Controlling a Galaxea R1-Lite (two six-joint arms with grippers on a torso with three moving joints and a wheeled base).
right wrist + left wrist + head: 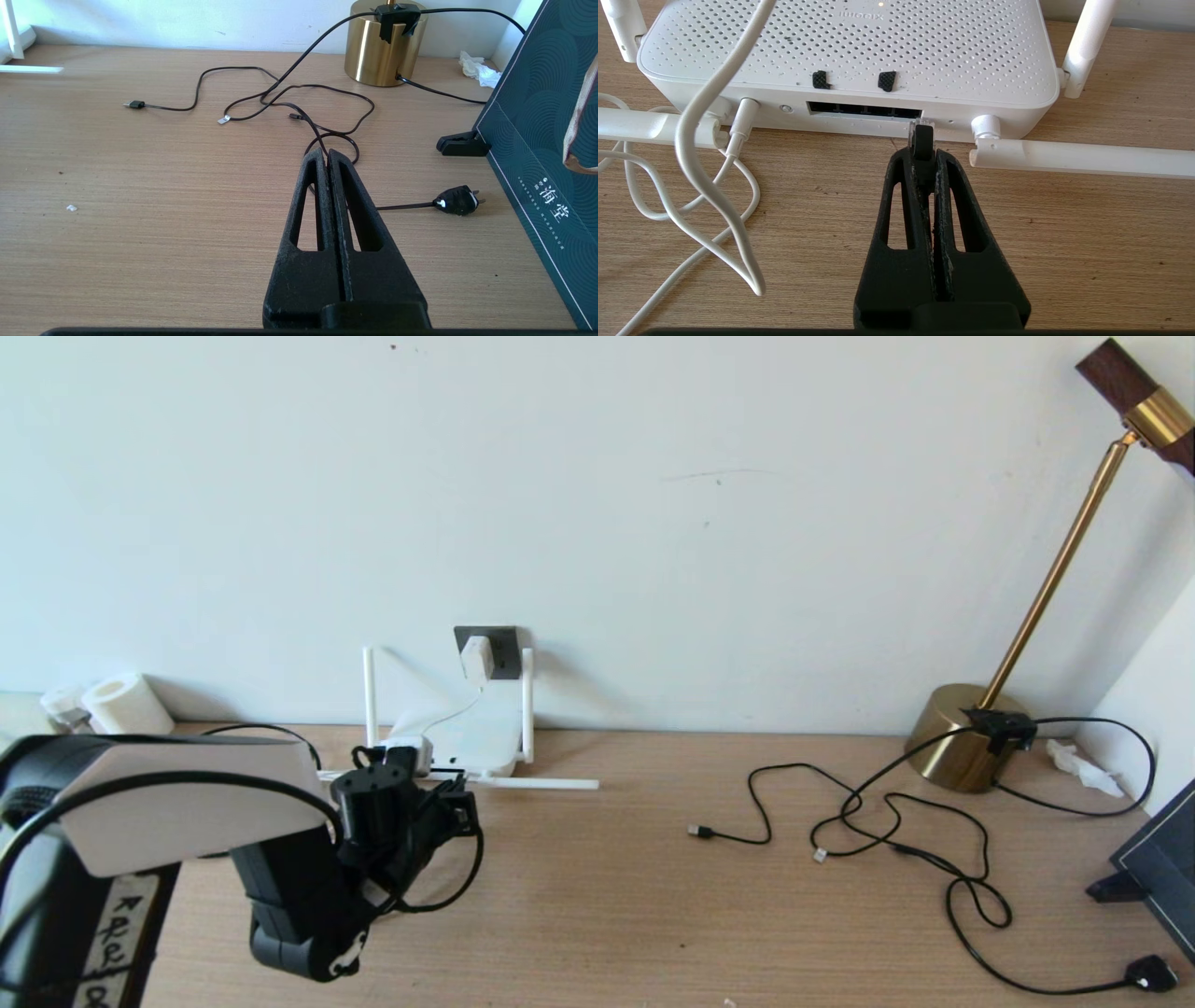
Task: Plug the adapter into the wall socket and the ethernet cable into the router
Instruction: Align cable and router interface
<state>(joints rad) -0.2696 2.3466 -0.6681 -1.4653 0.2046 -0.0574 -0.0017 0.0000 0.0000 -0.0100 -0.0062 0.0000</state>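
Left gripper [926,156]: clamped on ethernet cable [921,140], plug tip at router [850,51] ports.
Router writing: upside down, reads "xiaomi".
Adapter [476,658]: in socket [499,651].
Right gripper [327,161]: fingers together, empty.

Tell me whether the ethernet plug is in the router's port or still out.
Out. The left hand holds the ethernet cable plug just short of the router port row.

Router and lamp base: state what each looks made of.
The flat white perforated router looks like matte moulded plastic, judging by its fine hole grid and soft sheen. The round gold lamp base looks like brushed brass-toned metal, with streaky reflections; possibly plated.
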